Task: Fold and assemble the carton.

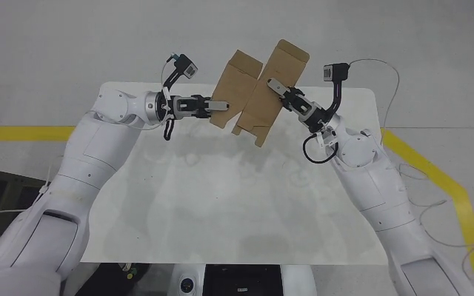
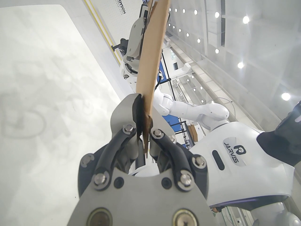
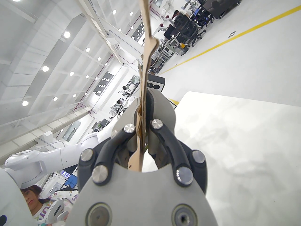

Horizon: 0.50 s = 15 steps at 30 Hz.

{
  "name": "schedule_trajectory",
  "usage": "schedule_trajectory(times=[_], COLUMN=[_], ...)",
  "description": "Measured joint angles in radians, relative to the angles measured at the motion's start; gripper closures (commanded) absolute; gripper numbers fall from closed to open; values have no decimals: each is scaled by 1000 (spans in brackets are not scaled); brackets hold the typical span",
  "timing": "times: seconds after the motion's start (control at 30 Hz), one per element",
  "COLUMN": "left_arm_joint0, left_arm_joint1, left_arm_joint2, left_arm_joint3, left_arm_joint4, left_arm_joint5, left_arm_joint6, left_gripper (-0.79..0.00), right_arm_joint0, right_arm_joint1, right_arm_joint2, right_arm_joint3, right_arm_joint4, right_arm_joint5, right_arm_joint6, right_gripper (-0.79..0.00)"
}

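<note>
Robot at work: a flattened brown carton (image 1: pixel 238 81) (image 2: pixel 152 55) (image 3: pixel 147 57) hangs in the air over the far edge of the white desk (image 1: pixel 222 207), gripped from both sides. The left gripper (image 1: pixel 221 106) (image 2: pixel 144 114) pinches the lower corner of the carton's left panel. The right gripper (image 1: pixel 271 82) (image 3: pixel 143 109) is clamped on the right panel near its middle. The cardboard sits tilted, its upper flaps jutting past the desk's far edge. A yellow line (image 1: pixel 22 133) marks the floor on either side.
</note>
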Motion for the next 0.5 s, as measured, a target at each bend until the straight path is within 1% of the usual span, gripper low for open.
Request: schedule_trajectory(times=[0.03, 0.07, 0.1, 0.33, 0.5], left_arm_joint0=[0, -1, -1, -9, -20], left_arm_joint1=[-1, -3, -4, -11, -9], left_arm_joint2=[-1, -3, -5, -16, -35], left_arm_joint3=[3, 7, 10, 31, 57], left_arm_joint4=[-2, -3, -3, 3, -6], left_arm_joint5=[1, 3, 4, 14, 52], left_arm_joint6=[-1, -3, -4, -14, -53], left_gripper=[0, 0, 0, 0, 0], right_arm_joint0=[0, -1, -1, -1, -11], right_arm_joint1=[-1, -2, -2, -1, 17], right_arm_joint2=[1, 1, 2, 23, 76], right_arm_joint3=[0, 1, 1, 9, 14], right_arm_joint4=[2, 4, 6, 28, 37], right_arm_joint5=[0, -1, -1, -8, 7], right_arm_joint6=[1, 3, 6, 50, 168], right_gripper=[-18, -280, -782, -785, -785])
